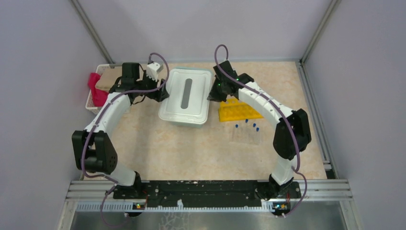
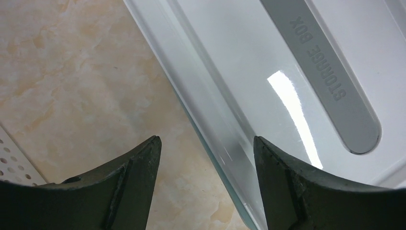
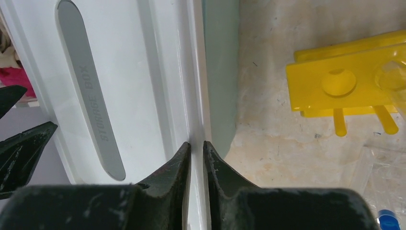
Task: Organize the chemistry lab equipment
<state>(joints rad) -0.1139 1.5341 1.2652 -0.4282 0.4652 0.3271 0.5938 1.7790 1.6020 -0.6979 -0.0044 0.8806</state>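
A white storage box [image 1: 186,96] with a grey-striped lid stands mid-table. My right gripper [image 3: 197,143] is shut on the lid's right rim [image 3: 196,96]; from above it [image 1: 214,92] sits at the box's right side. My left gripper [image 2: 207,141] is open astride the lid's left edge [image 2: 210,120], with one finger over the table and the other over the lid; from above it [image 1: 162,92] sits at the box's left side. The yellow tube rack [image 1: 238,110] [image 3: 344,81] lies right of the box. Blue-capped test tubes [image 1: 246,130] lie in front of the rack.
A white perforated basket [image 1: 95,91] with red and tan cloths sits at the far left, its corner [image 2: 9,163] close to my left finger. Grey walls and metal frame rails bound the table.
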